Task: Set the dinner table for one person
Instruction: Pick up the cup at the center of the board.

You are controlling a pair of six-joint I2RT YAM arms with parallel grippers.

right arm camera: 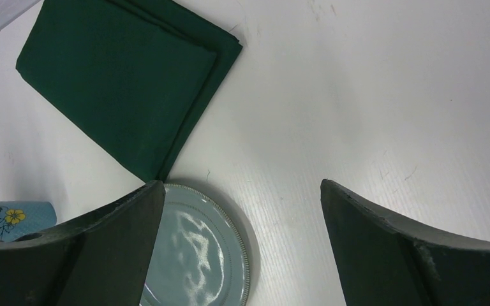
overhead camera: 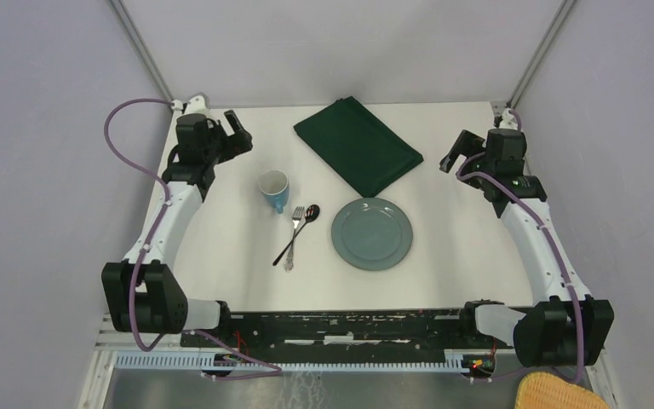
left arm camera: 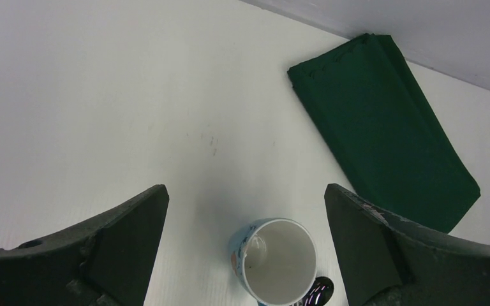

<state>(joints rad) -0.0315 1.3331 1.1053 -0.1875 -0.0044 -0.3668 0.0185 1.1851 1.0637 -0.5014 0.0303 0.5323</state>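
**Dinner table [overhead camera: 460, 256]: matte white, plain, enclosed by pale grey walls**

Left gripper [left arm camera: 244, 190] and right gripper [right arm camera: 242, 183]: jaws spread wide, empty, above the table far-left and far-right of the plate [overhead camera: 372, 233]. Count: one plate, mid-table. One mug [overhead camera: 274, 189], one fork [overhead camera: 297, 215] and one spoon [overhead camera: 312, 214] lie left of the plate. One folded dark green cloth [overhead camera: 358, 145] lies beyond the plate.

The left arm [overhead camera: 170, 217] and right arm [overhead camera: 532, 230] rise from bases at the near edge of the table [overhead camera: 443, 281], one reaching toward the far-left corner and the other toward the far-right. The left gripper [overhead camera: 240, 132] and right gripper [overhead camera: 451, 153] hang above the table, turned inward, fingers spread wide and holding nothing.
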